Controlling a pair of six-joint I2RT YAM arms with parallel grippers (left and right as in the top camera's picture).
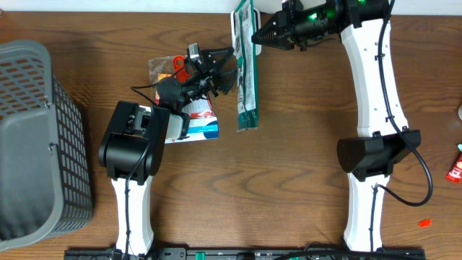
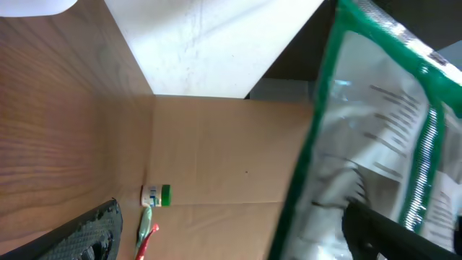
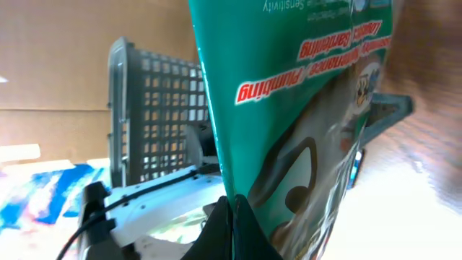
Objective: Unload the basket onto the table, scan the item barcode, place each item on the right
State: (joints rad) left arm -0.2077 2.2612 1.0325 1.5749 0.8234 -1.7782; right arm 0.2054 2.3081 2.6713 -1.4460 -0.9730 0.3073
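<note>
The item is a long green and clear packet [image 1: 247, 68], hanging upright over the table's back middle. My right gripper [image 1: 254, 32] is shut on its upper edge; in the right wrist view the fingertips [image 3: 232, 209] pinch the green printed face [image 3: 303, 94]. My left gripper [image 1: 227, 68] stands wide open just left of the packet, pointing at it. In the left wrist view the packet's clear printed side [image 2: 375, 137] fills the right, with one dark finger [image 2: 390, 231] in front of it and nothing gripped. I cannot make out a barcode.
A grey mesh basket [image 1: 36, 144] stands at the far left. Under the left arm lie a blue and white packet [image 1: 198, 128] and an orange one [image 1: 167, 66]. A red packet [image 1: 456, 167] lies at the right edge. A small green-capped tube [image 2: 155, 195] lies far off.
</note>
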